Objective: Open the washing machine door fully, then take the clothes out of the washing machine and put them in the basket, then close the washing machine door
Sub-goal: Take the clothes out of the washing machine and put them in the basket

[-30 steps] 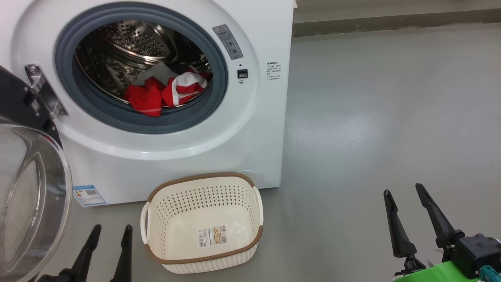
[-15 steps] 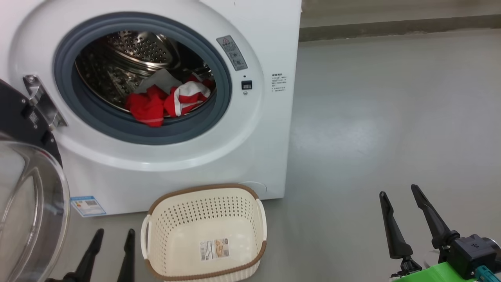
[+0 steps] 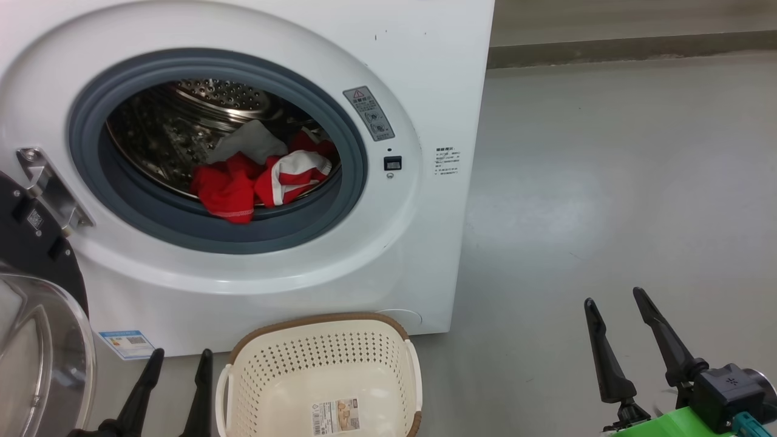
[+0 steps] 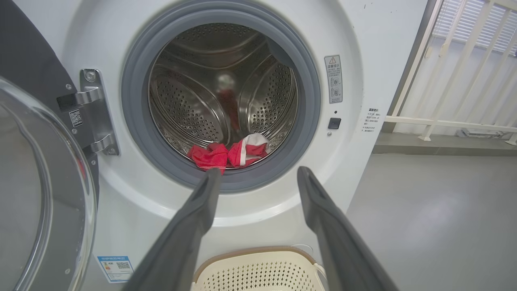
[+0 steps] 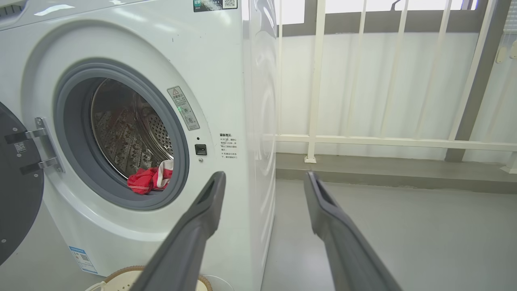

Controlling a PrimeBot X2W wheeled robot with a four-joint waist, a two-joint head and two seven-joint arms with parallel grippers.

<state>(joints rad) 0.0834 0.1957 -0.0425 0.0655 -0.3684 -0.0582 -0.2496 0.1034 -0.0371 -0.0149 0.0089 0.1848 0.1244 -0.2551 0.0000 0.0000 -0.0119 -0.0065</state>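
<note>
Clothes [image 3: 261,182] lie low in drum [image 3: 176,121]. My left end effector [image 3: 181,353] and right end effector [image 3: 613,297] stand wide open, empty; I should enter low, pinch one piece.

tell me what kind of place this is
Probably a laundry corner, perhaps a balcony: a white front-loading washing machine on a bare grey floor, a perforated basket in front of it, a white railing beyond.

Left pincer [image 3: 182,352] spread wide, empty; right pincer [image 3: 613,295] likewise.
</note>
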